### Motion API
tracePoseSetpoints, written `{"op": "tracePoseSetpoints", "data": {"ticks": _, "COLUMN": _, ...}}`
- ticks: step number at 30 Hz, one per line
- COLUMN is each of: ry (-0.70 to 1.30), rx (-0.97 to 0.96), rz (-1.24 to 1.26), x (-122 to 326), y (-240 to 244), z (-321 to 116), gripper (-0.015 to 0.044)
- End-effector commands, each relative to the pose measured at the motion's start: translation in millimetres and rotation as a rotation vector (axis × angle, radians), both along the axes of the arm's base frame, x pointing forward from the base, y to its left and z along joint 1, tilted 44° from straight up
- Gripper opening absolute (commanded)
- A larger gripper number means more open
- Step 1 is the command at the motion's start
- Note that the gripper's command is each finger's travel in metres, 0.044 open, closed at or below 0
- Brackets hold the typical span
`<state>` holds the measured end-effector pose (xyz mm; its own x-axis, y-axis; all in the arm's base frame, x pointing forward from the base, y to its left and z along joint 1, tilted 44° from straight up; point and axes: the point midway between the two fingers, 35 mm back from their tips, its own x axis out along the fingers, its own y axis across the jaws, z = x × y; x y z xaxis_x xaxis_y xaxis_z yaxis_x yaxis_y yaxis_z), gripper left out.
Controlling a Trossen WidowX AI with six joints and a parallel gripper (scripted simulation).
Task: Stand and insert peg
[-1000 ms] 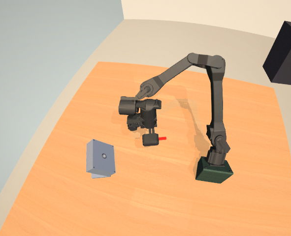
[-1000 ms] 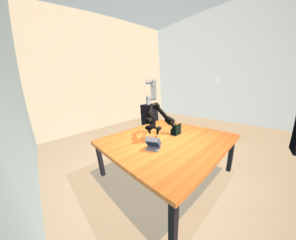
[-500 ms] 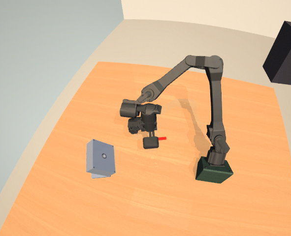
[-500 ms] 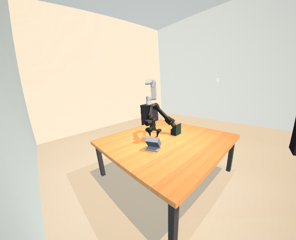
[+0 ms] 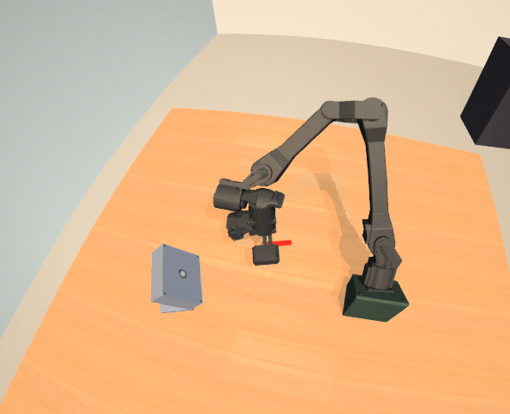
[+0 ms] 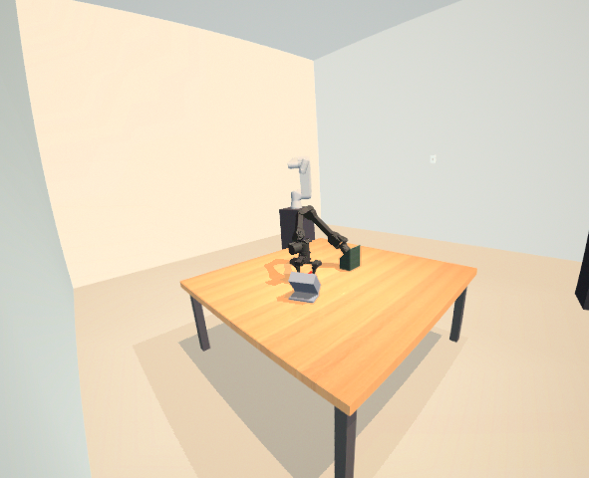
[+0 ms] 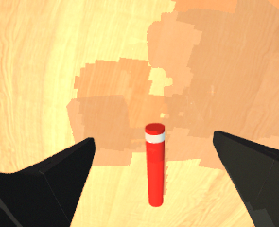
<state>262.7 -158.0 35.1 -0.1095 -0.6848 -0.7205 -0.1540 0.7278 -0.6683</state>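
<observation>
Leftmost as seen from above, the sloped panel (image 5: 179, 285) (image 6: 304, 283) stands on the surface (image 5: 281, 356) (image 6: 377, 309); its hole (image 5: 182, 273) shows no peg in it, so the insertion is undone. To the right of it, the fingers (image 5: 266, 244) (image 6: 305, 271) point down over the work, spread wide, nothing between them in their grip. Below them lies the red peg (image 5: 283, 242) (image 6: 311, 272) (image 7: 155, 170), flat on the surface, partly hidden from above by the gripper; in the wrist view it sits between the two tips, white band (image 7: 154, 136) at the far end. Farthest right, the arm's green base (image 5: 375, 307) (image 6: 350, 258). Progress, my estimate: approach to first grasp nearly finished, no stage of the task complete. Remaining: grip, stand the peg on its plain end, release, regrip, push plain end into the hole until it bottoms, let go, withdraw.
</observation>
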Motion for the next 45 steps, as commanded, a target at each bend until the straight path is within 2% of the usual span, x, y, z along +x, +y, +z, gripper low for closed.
{"op": "tracePoseSetpoints", "data": {"ticks": 1, "ry": 0.007, "rx": -0.004, "rz": -0.001, "x": -2.1, "y": -2.8, "z": -2.1, "gripper": 0.0414}}
{"op": "tracePoseSetpoints", "data": {"ticks": 13, "ry": 0.007, "rx": -0.004, "rz": -0.001, "x": -2.1, "y": -2.8, "z": -2.1, "gripper": 0.011}}
{"op": "tracePoseSetpoints", "data": {"ticks": 20, "ry": 0.007, "rx": -0.004, "rz": -0.001, "x": -2.1, "y": -2.8, "z": -2.1, "gripper": 0.011}}
{"op": "tracePoseSetpoints", "data": {"ticks": 29, "ry": 0.007, "rx": -0.004, "rz": -0.001, "x": -2.1, "y": -2.8, "z": -2.1, "gripper": 0.005}}
{"op": "tracePoseSetpoints", "data": {"ticks": 45, "ry": -0.071, "rx": 0.016, "rz": 0.067, "x": -4.9, "y": 2.6, "z": 3.4, "gripper": 0.0049}}
